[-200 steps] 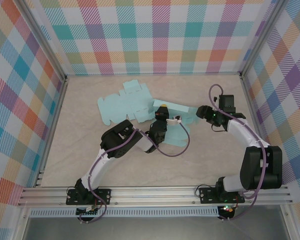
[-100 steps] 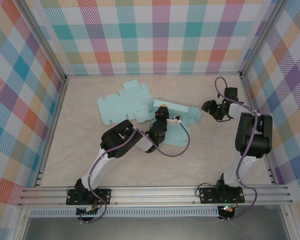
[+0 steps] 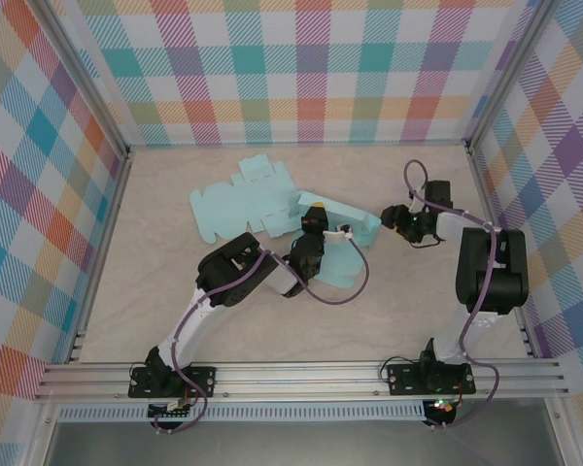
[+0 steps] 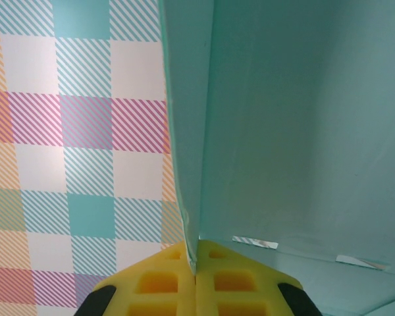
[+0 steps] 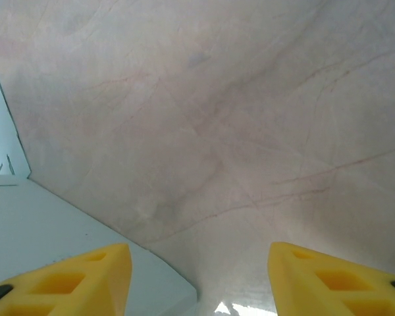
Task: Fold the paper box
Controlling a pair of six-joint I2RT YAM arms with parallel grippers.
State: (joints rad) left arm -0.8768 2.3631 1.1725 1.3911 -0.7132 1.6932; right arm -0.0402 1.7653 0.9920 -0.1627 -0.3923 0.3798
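Observation:
The paper box (image 3: 231, 208) is a light teal die-cut sheet lying mostly flat at the middle of the table, with one panel (image 3: 355, 219) raised on its right side. My left gripper (image 3: 316, 217) is shut on that panel's edge. In the left wrist view the yellow fingers (image 4: 157, 284) pinch the thin edge of the paper box (image 4: 303, 131), which rises above them. My right gripper (image 3: 392, 217) sits at the panel's right end, open. In its wrist view the left finger (image 5: 85, 280) hovers over a corner of the paper box (image 5: 39, 230), with bare table between the jaws.
The beige marble table (image 3: 175, 301) is enclosed by plaid walls (image 3: 301, 68) at the back and both sides. The right arm's elbow (image 3: 491, 262) stands close to the right wall. The box's cut flaps (image 3: 257, 173) reach toward the back wall.
The right gripper came down at the panel's right end. Its elbow swung toward the back wall. The left gripper kept its hold and did not move.

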